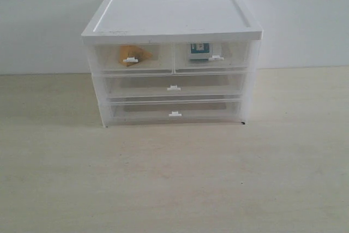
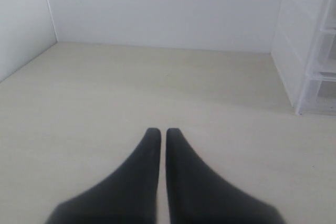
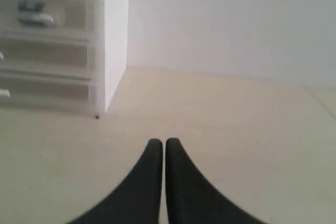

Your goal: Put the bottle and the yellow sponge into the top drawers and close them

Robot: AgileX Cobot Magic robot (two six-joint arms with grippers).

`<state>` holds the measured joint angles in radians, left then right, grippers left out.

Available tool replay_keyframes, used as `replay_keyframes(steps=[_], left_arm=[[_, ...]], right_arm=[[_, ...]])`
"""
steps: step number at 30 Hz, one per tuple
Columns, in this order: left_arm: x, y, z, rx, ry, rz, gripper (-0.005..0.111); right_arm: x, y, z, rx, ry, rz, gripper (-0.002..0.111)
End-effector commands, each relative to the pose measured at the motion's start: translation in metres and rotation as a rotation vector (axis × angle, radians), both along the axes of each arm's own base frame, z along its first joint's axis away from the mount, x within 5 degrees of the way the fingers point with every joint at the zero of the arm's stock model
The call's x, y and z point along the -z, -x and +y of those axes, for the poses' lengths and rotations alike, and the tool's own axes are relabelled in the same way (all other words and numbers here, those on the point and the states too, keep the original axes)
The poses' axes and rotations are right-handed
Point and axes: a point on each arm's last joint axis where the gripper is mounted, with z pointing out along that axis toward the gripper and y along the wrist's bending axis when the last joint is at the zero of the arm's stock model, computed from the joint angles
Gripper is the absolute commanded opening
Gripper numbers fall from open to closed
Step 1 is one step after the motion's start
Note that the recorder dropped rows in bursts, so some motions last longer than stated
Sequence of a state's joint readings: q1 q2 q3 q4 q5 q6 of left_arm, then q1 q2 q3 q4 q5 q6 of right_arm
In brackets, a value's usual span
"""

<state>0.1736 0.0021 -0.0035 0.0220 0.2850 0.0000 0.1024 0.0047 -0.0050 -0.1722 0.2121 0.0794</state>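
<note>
A white drawer cabinet (image 1: 172, 20) stands at the back of the table. Its two top drawers are pushed in flush. The yellow sponge (image 1: 132, 54) lies inside the top left drawer (image 1: 133, 58). The bottle (image 1: 198, 51), white with a teal label, lies inside the top right drawer (image 1: 212, 57); it also shows faintly through the drawer wall in the right wrist view, bottle (image 3: 32, 13). My left gripper (image 2: 159, 130) is shut and empty over bare table, away from the cabinet's left side (image 2: 294, 51). My right gripper (image 3: 159, 141) is shut and empty, off the cabinet's right side (image 3: 115, 40). Neither gripper appears in the exterior view.
Two full-width drawers (image 1: 173, 87) sit shut below the top pair. A white wall (image 1: 43, 15) rises behind the cabinet. The pale wooden table (image 1: 174, 178) stretches in front and to both sides.
</note>
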Motion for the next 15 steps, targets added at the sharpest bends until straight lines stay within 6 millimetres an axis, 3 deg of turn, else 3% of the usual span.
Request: replay_keyframes(steps=[1, 15], left_arm=[[0.001, 0.0001, 0.0002, -0.003, -0.001, 0.001, 0.004], [0.001, 0.0001, 0.0002, -0.003, -0.001, 0.001, 0.004]], right_arm=[[0.0104, 0.0017, -0.0015, 0.033, -0.086, 0.105, 0.0], [0.0118, 0.002, -0.0017, 0.045, -0.134, 0.124, 0.0]])
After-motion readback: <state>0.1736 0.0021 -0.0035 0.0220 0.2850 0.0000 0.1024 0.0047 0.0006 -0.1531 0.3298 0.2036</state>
